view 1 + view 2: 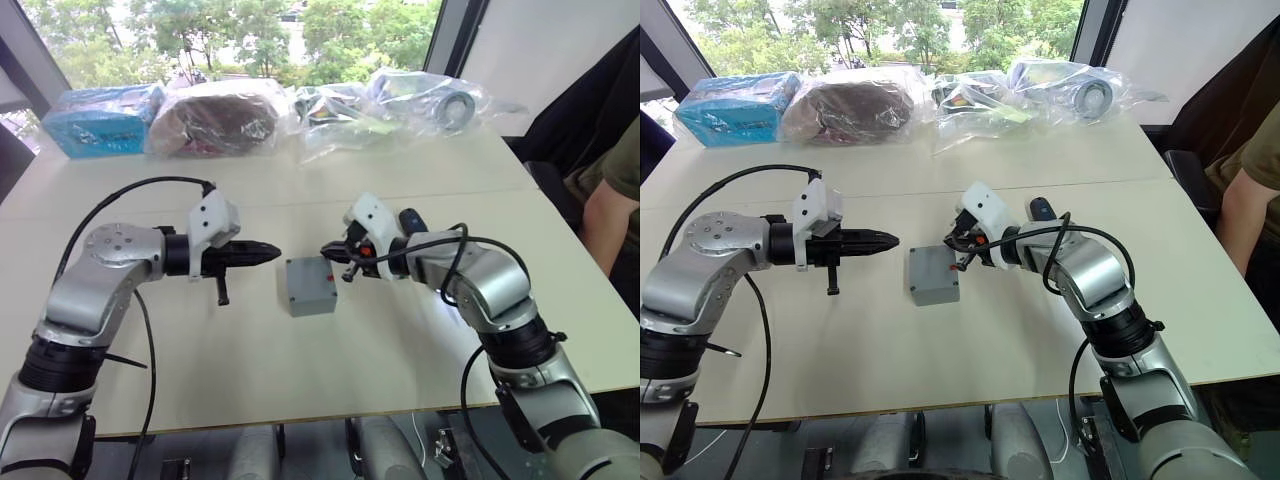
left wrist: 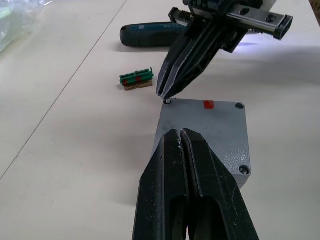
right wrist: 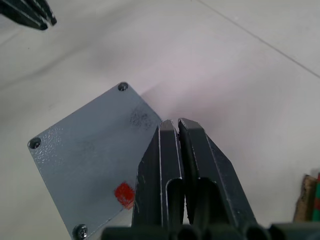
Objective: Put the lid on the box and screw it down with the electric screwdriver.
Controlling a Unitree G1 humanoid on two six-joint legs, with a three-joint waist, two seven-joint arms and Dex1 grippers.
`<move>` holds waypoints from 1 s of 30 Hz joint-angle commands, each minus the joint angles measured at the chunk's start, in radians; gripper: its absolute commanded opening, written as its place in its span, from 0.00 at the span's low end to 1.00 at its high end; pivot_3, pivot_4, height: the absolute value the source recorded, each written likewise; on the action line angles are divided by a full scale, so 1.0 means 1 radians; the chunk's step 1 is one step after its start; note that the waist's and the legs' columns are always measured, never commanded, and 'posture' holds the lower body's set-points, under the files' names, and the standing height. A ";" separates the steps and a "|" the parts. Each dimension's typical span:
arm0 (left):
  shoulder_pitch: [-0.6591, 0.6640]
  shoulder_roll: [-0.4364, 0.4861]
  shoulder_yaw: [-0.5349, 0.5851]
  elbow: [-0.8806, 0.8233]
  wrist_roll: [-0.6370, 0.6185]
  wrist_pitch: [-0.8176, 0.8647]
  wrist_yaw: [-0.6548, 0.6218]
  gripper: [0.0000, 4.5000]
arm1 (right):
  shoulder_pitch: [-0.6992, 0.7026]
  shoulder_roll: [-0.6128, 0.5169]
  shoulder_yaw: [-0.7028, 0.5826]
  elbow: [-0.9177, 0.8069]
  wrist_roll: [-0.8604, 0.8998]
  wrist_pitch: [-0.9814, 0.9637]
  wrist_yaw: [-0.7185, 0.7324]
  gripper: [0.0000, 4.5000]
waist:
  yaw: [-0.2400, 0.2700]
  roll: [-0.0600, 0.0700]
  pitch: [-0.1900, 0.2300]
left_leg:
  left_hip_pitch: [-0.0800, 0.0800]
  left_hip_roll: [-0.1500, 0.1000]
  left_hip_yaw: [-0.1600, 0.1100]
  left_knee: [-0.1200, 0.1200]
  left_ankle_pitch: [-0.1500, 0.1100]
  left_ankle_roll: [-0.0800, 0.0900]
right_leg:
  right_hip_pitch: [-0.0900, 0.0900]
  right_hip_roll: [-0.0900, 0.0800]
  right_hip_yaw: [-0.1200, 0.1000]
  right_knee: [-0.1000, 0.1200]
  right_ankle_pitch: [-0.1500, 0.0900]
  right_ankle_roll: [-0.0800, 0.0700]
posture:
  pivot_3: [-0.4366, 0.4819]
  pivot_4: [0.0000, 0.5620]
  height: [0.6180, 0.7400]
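1. The box (image 1: 311, 294) is mostly covered by the lid (image 2: 205, 135), which sits flat on top of it, so nothing inside can be seen; only its grey side walls show below the lid's edge
2. The electric screwdriver (image 2: 150, 35) lies on the table (image 1: 330, 360) behind the right arm, and most of it is hidden by that arm; its tip cannot be made out
3. The lid is a flat grey square with a small red mark near one edge and screw heads in the corners that are visible
4. The box stands on the pale table midway between the two arms
5. The left gripper (image 2: 181, 135) hangs just beside the box with its black fingers pressed together, holding nothing
6. The right gripper (image 2: 167, 92) points its tip down at one corner of the lid, fingers closed tight, a small screw between them
7. A small green part (image 2: 136, 79) lies near the box
8. Clear plastic bags (image 1: 400, 100) and a blue package (image 1: 100, 120) lie along the far edge; their contents are hard to tell
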 commanded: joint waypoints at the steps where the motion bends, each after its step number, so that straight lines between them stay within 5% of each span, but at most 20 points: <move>1: -0.005 0.005 0.009 -0.035 -0.013 0.000 0.007 0.00 | -0.009 0.009 -0.006 -0.020 -0.001 -0.018 -0.002 0.01 | 0.000 0.000 0.000 | 0.000 0.000 0.000 0.000 0.000 0.000 | 0.000 0.000 0.000 0.000 0.000 0.000 | 0.48 0.27 1.00; 22: -0.012 -0.002 0.001 -0.047 -0.019 0.013 0.018 0.00 | 0.040 -0.030 0.028 0.029 -0.044 -0.072 0.035 0.01 | 0.000 0.000 0.000 | 0.000 0.000 0.000 0.000 0.000 0.000 | 0.000 0.000 0.000 0.000 0.000 0.000 | 0.48 0.27 1.00; 25: -0.012 -0.003 0.000 -0.048 -0.022 0.014 0.017 0.00 | 0.036 -0.037 0.014 0.002 -0.033 -0.062 0.040 0.18 | 0.000 0.000 0.000 | 0.000 0.000 0.000 0.000 0.000 0.000 | 0.000 0.000 0.000 0.000 0.000 0.000 | 0.48 0.27 1.00; 30: -0.009 -0.005 -0.003 -0.049 -0.022 0.014 0.012 0.00 | -0.008 -0.071 -0.024 -0.065 -0.010 -0.016 0.046 0.62 | 0.000 0.000 0.000 | 0.000 0.000 0.000 0.000 0.000 0.000 | 0.000 0.000 0.000 0.000 0.000 0.000 | 0.48 0.27 1.00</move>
